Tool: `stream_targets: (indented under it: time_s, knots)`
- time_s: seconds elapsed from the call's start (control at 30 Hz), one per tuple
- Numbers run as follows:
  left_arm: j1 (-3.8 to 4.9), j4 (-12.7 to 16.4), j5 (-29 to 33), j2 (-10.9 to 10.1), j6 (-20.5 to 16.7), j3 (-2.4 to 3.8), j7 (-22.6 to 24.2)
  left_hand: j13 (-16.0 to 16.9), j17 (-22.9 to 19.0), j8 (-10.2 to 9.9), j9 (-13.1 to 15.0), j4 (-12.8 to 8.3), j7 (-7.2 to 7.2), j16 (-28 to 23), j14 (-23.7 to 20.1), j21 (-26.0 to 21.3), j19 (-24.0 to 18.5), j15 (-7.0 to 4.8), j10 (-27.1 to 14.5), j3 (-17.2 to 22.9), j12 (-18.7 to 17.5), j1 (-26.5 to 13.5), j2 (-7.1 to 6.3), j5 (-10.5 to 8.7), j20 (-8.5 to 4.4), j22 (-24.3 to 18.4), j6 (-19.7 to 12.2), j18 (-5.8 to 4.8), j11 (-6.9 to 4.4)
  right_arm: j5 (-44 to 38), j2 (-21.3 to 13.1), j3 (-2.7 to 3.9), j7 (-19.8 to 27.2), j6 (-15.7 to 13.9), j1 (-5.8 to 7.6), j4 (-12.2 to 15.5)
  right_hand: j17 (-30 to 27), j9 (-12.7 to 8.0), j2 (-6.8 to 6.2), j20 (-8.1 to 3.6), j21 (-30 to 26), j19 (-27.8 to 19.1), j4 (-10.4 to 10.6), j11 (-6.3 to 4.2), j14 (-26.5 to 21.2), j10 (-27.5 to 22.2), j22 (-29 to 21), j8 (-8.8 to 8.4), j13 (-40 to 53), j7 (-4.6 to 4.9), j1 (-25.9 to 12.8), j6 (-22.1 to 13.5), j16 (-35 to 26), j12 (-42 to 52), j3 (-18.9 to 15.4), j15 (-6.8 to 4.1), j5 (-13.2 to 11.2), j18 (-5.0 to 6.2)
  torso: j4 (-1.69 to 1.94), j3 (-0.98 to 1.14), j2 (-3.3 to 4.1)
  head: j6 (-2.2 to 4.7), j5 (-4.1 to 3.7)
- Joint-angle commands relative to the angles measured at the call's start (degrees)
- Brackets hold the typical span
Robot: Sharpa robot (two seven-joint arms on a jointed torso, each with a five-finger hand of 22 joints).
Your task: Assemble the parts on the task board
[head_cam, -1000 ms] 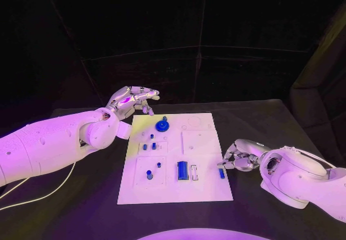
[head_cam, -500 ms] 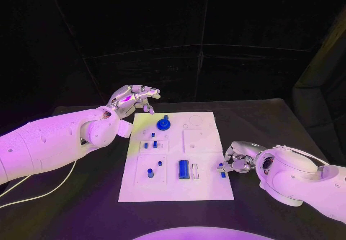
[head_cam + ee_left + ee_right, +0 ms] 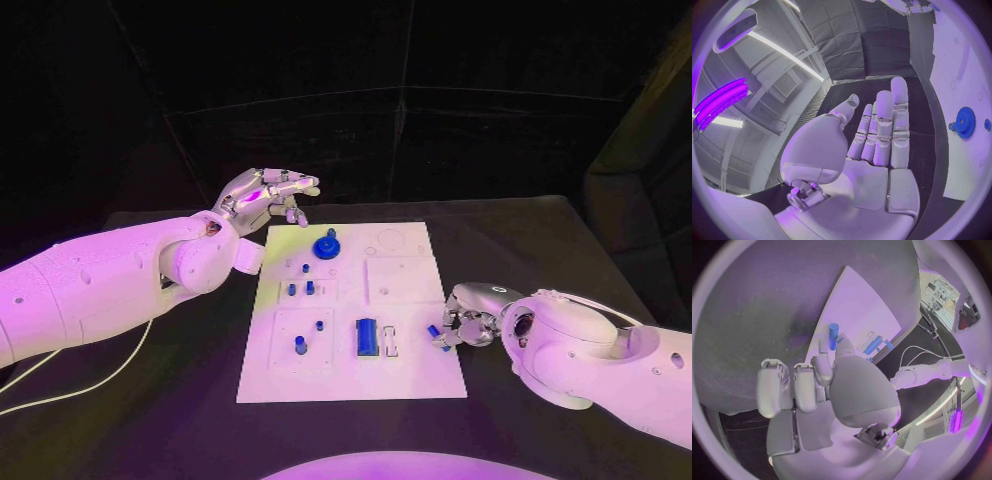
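The white task board [image 3: 407,375] lies in the middle of the black table. On it are a blue gear [image 3: 326,249], a blue block [image 3: 366,338] and several small blue pegs [image 3: 291,290]. My right hand [image 3: 470,320] is at the board's right edge and pinches a small blue peg [image 3: 434,333], which is tilted just above the board. In the right wrist view the peg [image 3: 833,335] sticks out between thumb and fingertips [image 3: 822,366]. My left hand [image 3: 268,194] hovers over the board's far left corner, fingers spread, holding nothing. The left wrist view shows its palm [image 3: 873,165] beside the gear [image 3: 964,121].
Bare black table [image 3: 548,250] surrounds the board on all sides. A pale cable [image 3: 87,385] runs across the table at the near left. Dark curtains close off the back.
My right hand has closed in on the peg at the board's right edge; the peg now sits tilted and slightly farther in. My left hand has barely moved.
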Motion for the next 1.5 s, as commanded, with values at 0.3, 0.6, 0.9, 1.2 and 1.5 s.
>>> stream_targets:
  time_s: [0.3, 0.6, 0.9, 1.2, 1.5]
  knots:
    - [0.09, 0.1, 0.0, -0.2, 0.8, 0.04, 0.2, 0.1, -0.1, -0.2, 0.0, 0.0, -0.19, 0.4, -0.4, -0.2, 0.3, -0.04, 0.1, -0.2, -0.3, 0.1, 0.65, -0.05, -0.06, -0.1, 0.3, 0.30, 0.12, -8.9, 2.4, -0.07, -1.9, 4.3, -1.10, -0.6, -0.4, -0.1, -0.08, -0.03, -0.5, -0.4, -1.2, -0.15, 2.7, -0.6, 5.7, -0.42, -0.4, 0.24, 1.7, 0.1, -0.5, -0.9, 0.1, -0.25, -1.8, 0.52, 0.05, -0.03, 0.00, -0.21, -0.02]
    - [0.09, 0.2, 0.0, -0.2, 1.0, 0.04, 0.0, 0.1, -0.1, -0.2, 0.0, 0.1, -0.19, 0.4, -0.4, -0.2, 0.3, -0.04, 0.1, -0.3, -0.3, 0.1, 0.67, -0.05, -0.06, -0.1, 0.3, 0.29, 0.13, -13.7, 4.2, -0.07, -3.1, 6.4, -1.37, -1.4, -1.2, -0.3, 0.05, 0.06, -1.1, -1.0, -1.4, 0.10, 2.5, -1.3, 5.0, -0.99, -1.4, 0.60, 1.9, -0.7, -1.0, -2.5, 0.2, -0.10, -2.0, 0.72, -0.02, -0.05, -0.10, -0.16, 0.08]
    - [0.09, 0.2, 0.0, -0.1, 1.1, 0.04, 0.0, 0.1, -0.1, -0.2, 0.0, 0.1, -0.18, 0.4, -0.4, -0.2, 0.3, -0.04, 0.2, -0.4, -0.3, 0.1, 0.69, -0.06, -0.06, -0.1, 0.3, 0.29, 0.13, -15.6, 5.2, -0.08, -3.7, 6.8, -1.48, -1.6, -1.1, -0.9, 2.60, 0.03, -1.2, -1.0, -3.7, -0.03, 2.6, -1.6, 5.0, -1.85, -1.5, 0.58, 6.3, -0.5, -1.1, -2.9, 4.1, -0.21, -3.5, 0.74, 0.18, -0.07, -0.12, -0.07, 0.26]
    - [0.09, 0.3, 0.0, -0.2, 1.1, 0.04, -0.1, 0.1, -0.1, -0.2, 0.0, 0.1, -0.19, 0.4, -0.4, -0.2, 0.3, -0.04, 0.1, -0.4, -0.3, 0.1, 0.71, -0.05, -0.06, -0.1, 0.3, 0.29, 0.13, -11.1, 4.7, -0.06, -3.8, 1.0, -1.53, -0.4, 0.2, -2.3, 2.86, 0.09, -0.5, -0.2, -2.9, 0.12, 2.9, -1.0, 5.9, -3.43, -0.6, 0.65, 5.3, -0.4, -0.4, -1.7, 7.9, -0.09, -1.1, 0.47, 0.09, -0.03, -0.09, -0.05, 0.59]
    - [0.09, 0.3, 0.0, -0.2, 1.1, 0.04, -0.1, 0.1, -0.1, -0.2, 0.0, 0.1, -0.20, 0.4, -0.4, -0.2, 0.3, -0.04, 0.1, -0.4, -0.3, 0.2, 0.73, -0.05, -0.06, -0.1, 0.3, 0.29, 0.13, -3.2, 3.9, -0.05, -2.1, -6.5, -1.52, 0.8, 2.2, -3.8, 0.21, 0.26, 0.9, 1.2, 1.6, 0.24, 3.3, 0.2, 7.7, -4.58, 1.2, 0.78, -0.1, 0.2, 0.8, 0.7, 9.2, 0.07, 2.3, -0.01, 0.01, -0.01, -0.03, -0.05, 0.77]
